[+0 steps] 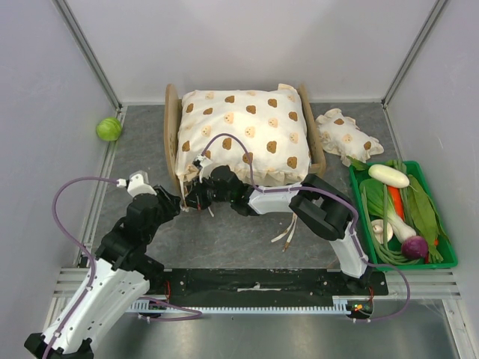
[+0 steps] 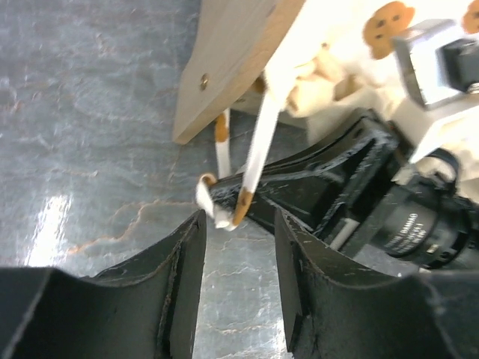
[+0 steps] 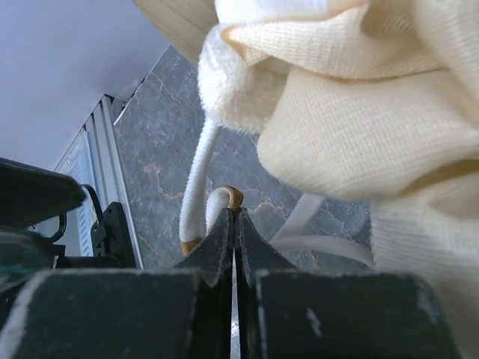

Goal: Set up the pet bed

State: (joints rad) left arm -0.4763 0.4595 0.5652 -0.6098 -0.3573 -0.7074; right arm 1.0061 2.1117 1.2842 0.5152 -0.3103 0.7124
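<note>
The pet bed (image 1: 171, 133) stands at the back middle, its light-wood frame showing at both ends. The cream bear-print cushion (image 1: 243, 134) lies on it and hides the striped base. My right gripper (image 1: 193, 196) reaches across to the bed's near left corner and is shut on a white cushion tie (image 3: 221, 196) with a brown tip. My left gripper (image 1: 179, 203) is open right beside it. In the left wrist view the tie ends (image 2: 253, 161) hang from the wooden rail corner (image 2: 224, 67) just beyond my left gripper (image 2: 239, 224).
The small frilled bear-print pillow (image 1: 344, 136) lies right of the bed. A green tray (image 1: 452, 250) of vegetables sits at the right edge. A green ball (image 1: 108, 129) rests at the back left. Loose cushion ties (image 1: 288, 235) trail on the table near the right arm.
</note>
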